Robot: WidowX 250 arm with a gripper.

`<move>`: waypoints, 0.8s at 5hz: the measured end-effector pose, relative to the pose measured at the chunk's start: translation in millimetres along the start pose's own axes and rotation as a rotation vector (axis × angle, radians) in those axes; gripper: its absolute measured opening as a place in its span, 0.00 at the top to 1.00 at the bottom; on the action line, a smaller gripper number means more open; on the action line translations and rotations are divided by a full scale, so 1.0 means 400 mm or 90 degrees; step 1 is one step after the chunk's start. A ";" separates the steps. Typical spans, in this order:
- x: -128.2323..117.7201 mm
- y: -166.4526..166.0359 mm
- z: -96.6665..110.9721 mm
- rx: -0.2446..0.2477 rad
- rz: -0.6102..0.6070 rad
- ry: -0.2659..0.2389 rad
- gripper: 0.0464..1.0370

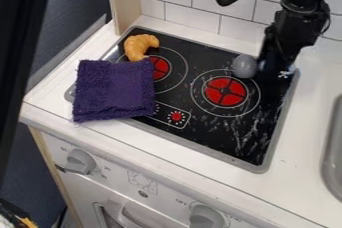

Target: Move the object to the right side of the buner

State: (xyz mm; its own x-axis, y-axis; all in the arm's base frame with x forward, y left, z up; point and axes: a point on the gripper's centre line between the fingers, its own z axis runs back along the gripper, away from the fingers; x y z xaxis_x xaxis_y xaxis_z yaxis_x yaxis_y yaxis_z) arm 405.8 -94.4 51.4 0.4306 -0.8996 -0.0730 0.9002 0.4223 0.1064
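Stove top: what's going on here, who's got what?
The robot's black gripper is down at the far right of the stove top, right beside a rounded gray object at the far edge of the right burner. Can't tell whether it's gripped. The croissant sits by the left burner, and the purple cloth lies partly on the stove, partly on the counter.

White toy kitchen counter (300, 172) below a wall of white rectangular tiles (204, 4).
A pale wooden upright (123, 2) stands at the tiles' left end, beside a dark blue surface (77, 2); grey knobs (81, 162) dot the white front, and a grey basin rim (328, 164) curves in at right.
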 end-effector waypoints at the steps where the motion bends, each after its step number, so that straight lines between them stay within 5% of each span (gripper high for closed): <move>1: -0.002 0.001 0.011 -0.005 0.011 -0.001 0.09; 4: -0.056 0.014 0.205 0.063 0.047 -0.080 0.04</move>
